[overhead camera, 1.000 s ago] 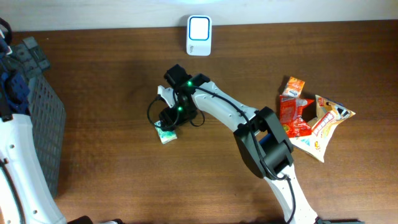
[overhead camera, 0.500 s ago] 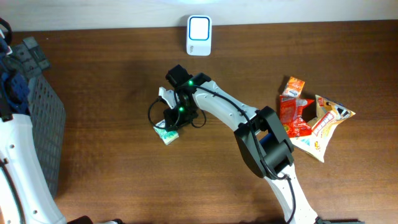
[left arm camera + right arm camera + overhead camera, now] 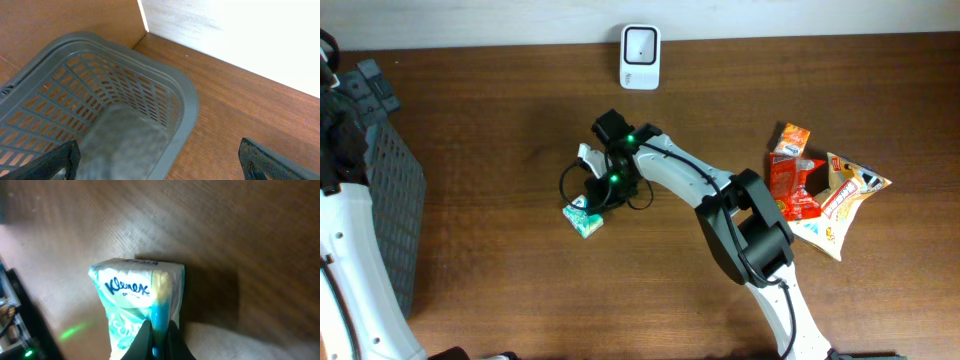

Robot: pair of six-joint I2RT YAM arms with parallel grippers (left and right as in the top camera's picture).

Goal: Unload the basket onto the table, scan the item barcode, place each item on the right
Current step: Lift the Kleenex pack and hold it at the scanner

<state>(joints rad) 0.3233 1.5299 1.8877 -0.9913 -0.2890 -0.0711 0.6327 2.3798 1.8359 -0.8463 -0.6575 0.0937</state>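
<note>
The item is a small white and teal Kleenex tissue pack [image 3: 584, 217] [image 3: 137, 302] near the middle of the table. My right gripper [image 3: 594, 203] [image 3: 158, 336] is shut on it, its black fingers pinching the pack's blue seam, with the pack still resting on the wood. The white barcode scanner [image 3: 640, 56] stands at the far edge of the table, well beyond the pack. My left gripper [image 3: 160, 162] is open at the far left, over the rim of a grey basket [image 3: 187, 107], holding nothing.
Red and orange snack packets [image 3: 798, 180] and a yellow-white bag [image 3: 845, 198] lie at the right. The grey basket [image 3: 390, 215] fills the left edge. A black cable [image 3: 565, 180] loops beside the right wrist.
My right gripper's fingers have closed onto the tissue pack, which has shifted slightly toward the front left. The left arm has not moved.
</note>
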